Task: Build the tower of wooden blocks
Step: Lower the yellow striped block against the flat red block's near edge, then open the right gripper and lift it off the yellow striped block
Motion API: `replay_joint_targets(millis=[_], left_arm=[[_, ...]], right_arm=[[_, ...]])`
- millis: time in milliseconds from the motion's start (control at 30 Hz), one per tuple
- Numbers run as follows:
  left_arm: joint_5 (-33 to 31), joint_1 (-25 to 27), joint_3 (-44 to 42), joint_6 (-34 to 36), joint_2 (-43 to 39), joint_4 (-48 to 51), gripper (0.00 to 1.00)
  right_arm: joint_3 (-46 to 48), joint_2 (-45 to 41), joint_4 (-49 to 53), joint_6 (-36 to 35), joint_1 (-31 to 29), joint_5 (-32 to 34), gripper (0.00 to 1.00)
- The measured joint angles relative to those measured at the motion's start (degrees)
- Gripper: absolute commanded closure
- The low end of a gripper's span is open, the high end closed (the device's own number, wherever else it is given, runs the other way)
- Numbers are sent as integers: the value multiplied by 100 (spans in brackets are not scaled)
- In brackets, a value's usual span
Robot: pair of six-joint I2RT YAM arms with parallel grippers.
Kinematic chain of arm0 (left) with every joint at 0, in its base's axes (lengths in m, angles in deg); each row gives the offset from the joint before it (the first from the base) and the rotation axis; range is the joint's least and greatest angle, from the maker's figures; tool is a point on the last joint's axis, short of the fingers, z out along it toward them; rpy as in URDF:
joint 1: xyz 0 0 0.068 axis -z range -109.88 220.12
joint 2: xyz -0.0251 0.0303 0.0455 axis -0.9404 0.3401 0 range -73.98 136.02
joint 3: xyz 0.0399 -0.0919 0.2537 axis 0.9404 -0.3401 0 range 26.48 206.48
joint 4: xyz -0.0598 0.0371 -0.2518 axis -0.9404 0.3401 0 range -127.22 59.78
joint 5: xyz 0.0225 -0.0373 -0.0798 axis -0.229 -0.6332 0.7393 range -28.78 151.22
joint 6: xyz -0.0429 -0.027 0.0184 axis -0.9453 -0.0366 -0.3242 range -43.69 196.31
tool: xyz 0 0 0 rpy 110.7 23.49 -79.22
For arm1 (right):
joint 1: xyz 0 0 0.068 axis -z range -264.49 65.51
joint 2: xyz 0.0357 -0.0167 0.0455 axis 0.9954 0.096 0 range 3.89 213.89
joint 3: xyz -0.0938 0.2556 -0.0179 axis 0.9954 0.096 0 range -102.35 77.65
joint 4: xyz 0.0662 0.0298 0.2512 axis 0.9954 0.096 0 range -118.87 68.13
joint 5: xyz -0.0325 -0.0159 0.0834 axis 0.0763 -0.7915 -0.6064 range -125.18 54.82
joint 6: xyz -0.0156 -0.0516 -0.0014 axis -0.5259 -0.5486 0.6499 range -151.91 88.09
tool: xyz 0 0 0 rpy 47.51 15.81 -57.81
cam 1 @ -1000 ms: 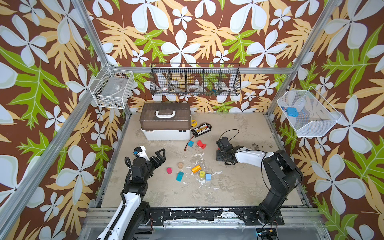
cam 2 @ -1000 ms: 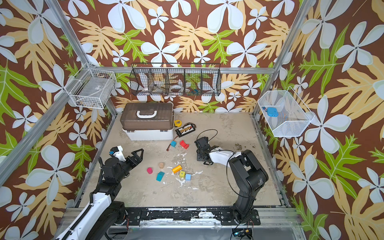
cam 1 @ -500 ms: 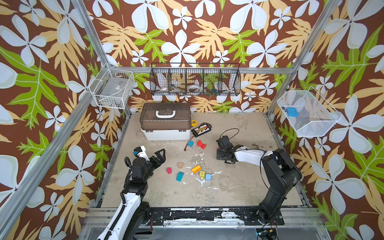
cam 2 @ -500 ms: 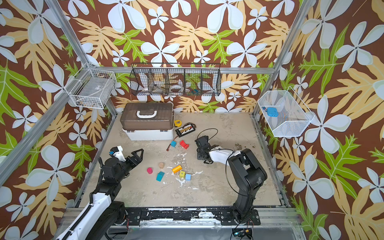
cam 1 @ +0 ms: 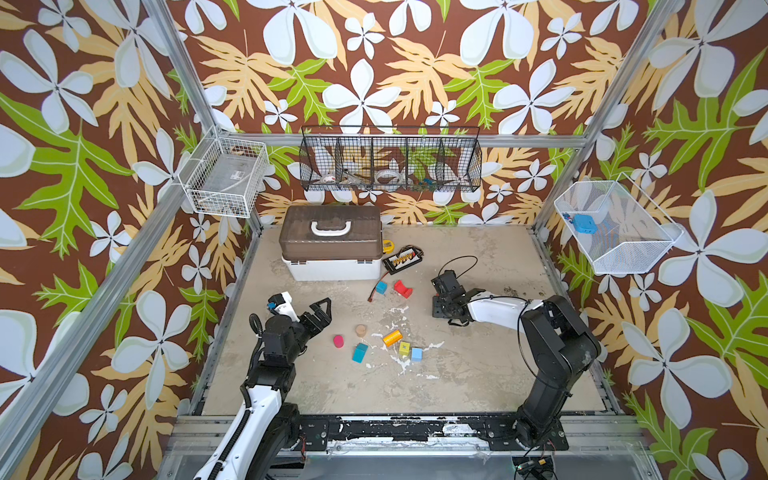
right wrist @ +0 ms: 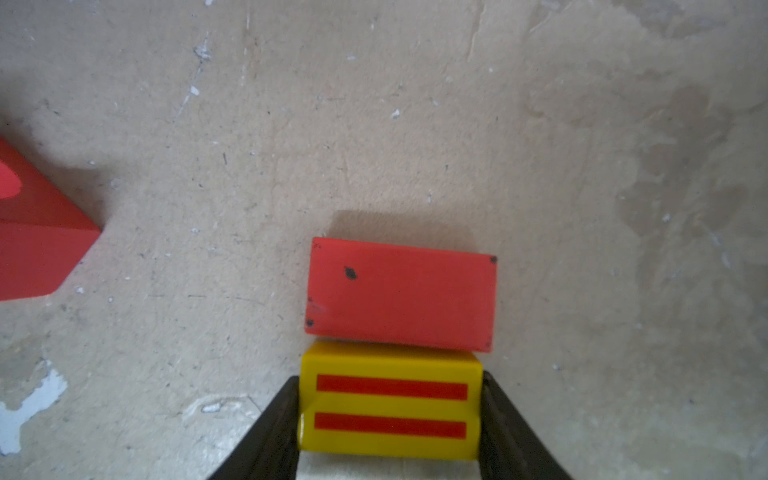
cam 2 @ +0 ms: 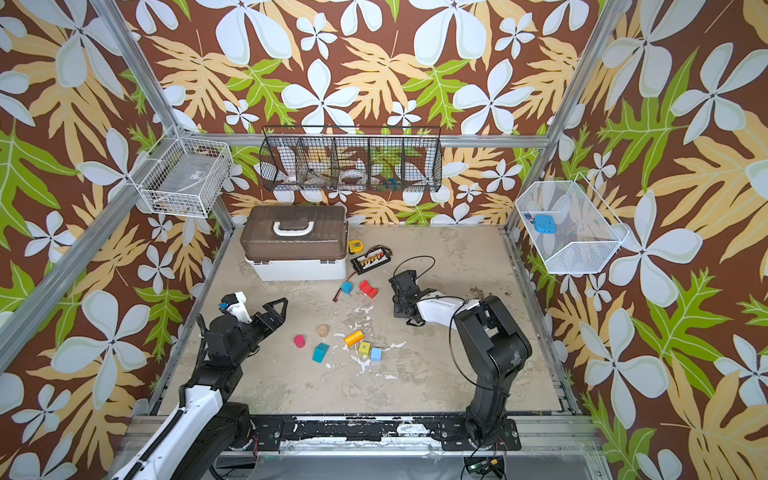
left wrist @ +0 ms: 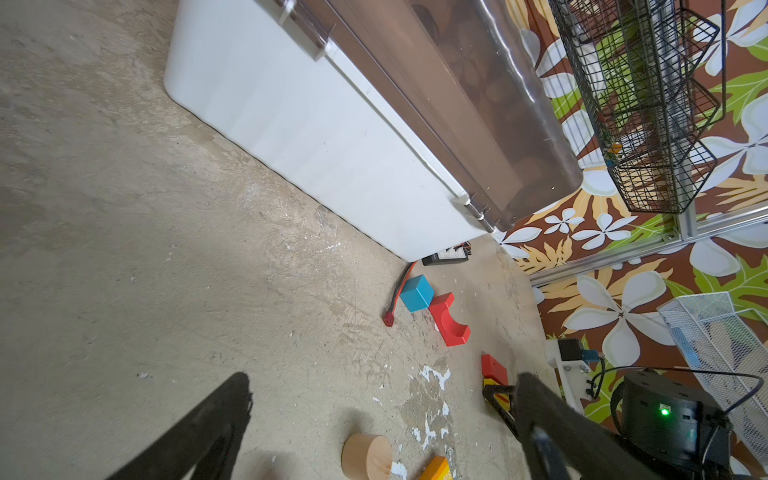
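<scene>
My right gripper (right wrist: 390, 378) is partly open around a yellow block with two red stripes (right wrist: 390, 403), low at the table, right of the middle in both top views (cam 1: 440, 309). A flat red block (right wrist: 401, 295) lies against the yellow one. My left gripper (left wrist: 382, 380) hangs open and empty at the left (cam 1: 301, 309). Loose wood blocks lie between the arms: pink cylinder (cam 1: 338, 341), tan cylinder (cam 1: 361, 330), teal block (cam 1: 360, 352), orange cylinder (cam 1: 392, 337), yellow cube (cam 1: 404, 348), light blue cube (cam 1: 416, 354). A blue cube (cam 1: 381, 287) and a red arch (cam 1: 402, 288) lie farther back. No tower shows.
A white case with a brown lid (cam 1: 331, 249) stands at the back left. Beside it lie a black connector board (cam 1: 402, 260) with a red wire and a yellow tape measure (cam 1: 387, 246). Wire baskets hang on the walls (cam 1: 390, 160).
The right arm's elbow has shifted very slightly. The left arm and the loose blocks have not moved.
</scene>
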Motion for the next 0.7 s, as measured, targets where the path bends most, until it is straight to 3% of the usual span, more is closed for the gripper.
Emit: replay_joint_targets(millis=[700], left_arm=[[20,-2,7,0,2,48,0]], right_arm=[[-13,50,-68,-7,55,17,39]])
